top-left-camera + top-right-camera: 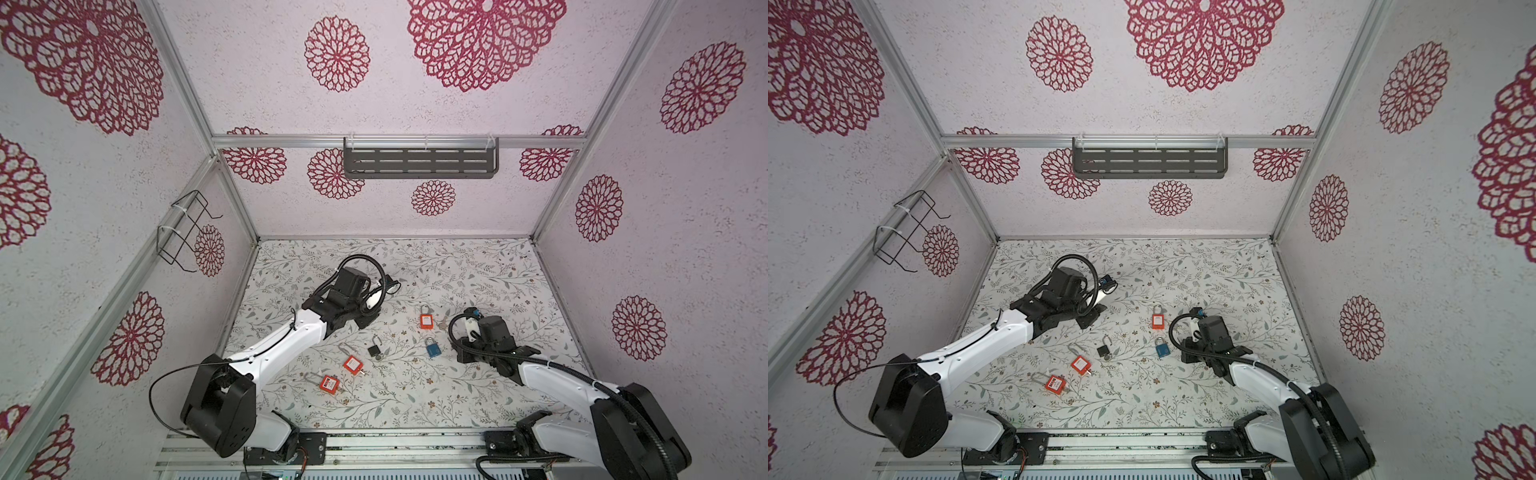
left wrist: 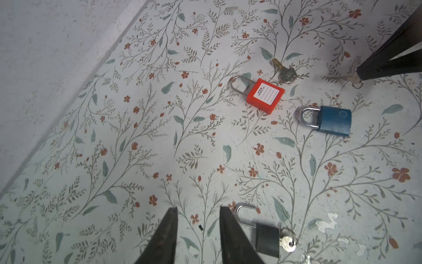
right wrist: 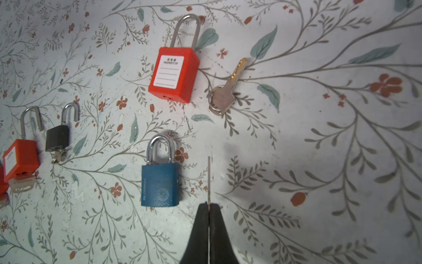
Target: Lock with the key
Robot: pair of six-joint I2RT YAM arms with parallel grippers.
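Printed "PROPERTY OF", under a line of characters too fine to read, on the white label of the red padlock just past the shackle end of the blue padlock. Stamped lengthwise along that blue padlock's body edge, seemingly "BLOSSOM", beside a round embossed emblem. Illegible on the second red padlock, well to the blue padlock's side, and on the key head at its base.

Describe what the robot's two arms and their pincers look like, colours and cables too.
The left arm and right arm match: white shell links between black joint housings. The left pincer and right pincer are black, two flat fingers tapering to points. A ribbed black hose loops at each wrist; a thin black cable bows off the left arm's base.
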